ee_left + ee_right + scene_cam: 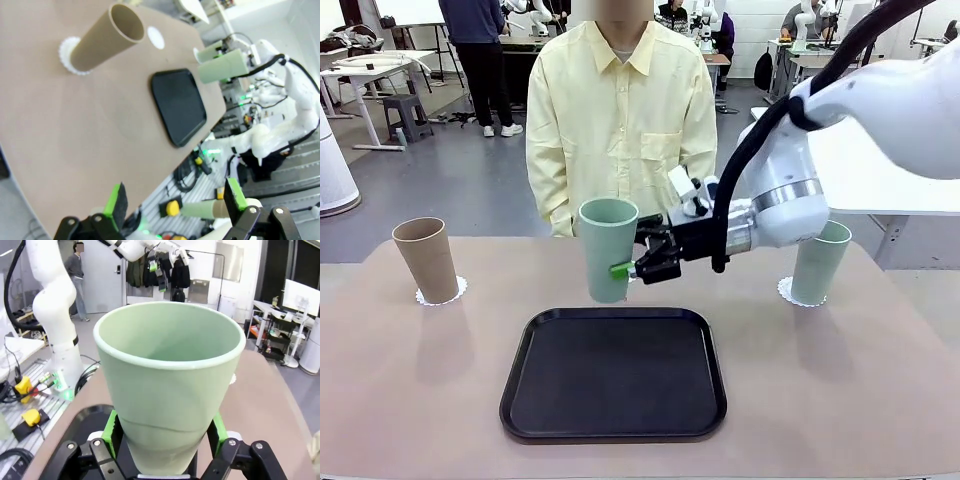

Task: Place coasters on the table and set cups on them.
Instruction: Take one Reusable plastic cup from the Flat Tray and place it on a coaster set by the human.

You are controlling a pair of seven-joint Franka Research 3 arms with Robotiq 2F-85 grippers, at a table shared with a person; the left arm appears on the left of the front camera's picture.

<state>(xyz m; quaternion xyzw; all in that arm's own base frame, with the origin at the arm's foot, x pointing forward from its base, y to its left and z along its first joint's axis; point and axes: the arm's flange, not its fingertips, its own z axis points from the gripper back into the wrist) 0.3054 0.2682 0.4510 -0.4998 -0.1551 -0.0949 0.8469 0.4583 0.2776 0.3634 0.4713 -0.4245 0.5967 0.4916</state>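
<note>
My right gripper (pixel 632 268) is shut on a pale mint green cup (pixel 608 248), held upright well above the table (pixel 400 380) over the tray's far part. In the right wrist view this cup (pixel 167 385) sits between the green pads (pixel 113 432) of the right gripper (pixel 165 440). A tan cup (pixel 425 258) stands on a coaster (pixel 442 294) at the left. Another mint cup (pixel 817 262) stands on a coaster (pixel 788 292) at the right. The left wrist view shows a bare coaster (pixel 156 37) on the table and my left gripper (pixel 175 200) open, high off the table's side.
A black tray (pixel 613 372) with nothing on it lies in the near middle of the table. A person in a pale yellow shirt (pixel 620 120) stands at the far edge, right behind the held cup. My right arm (pixel 790 195) reaches in over the right-hand cup.
</note>
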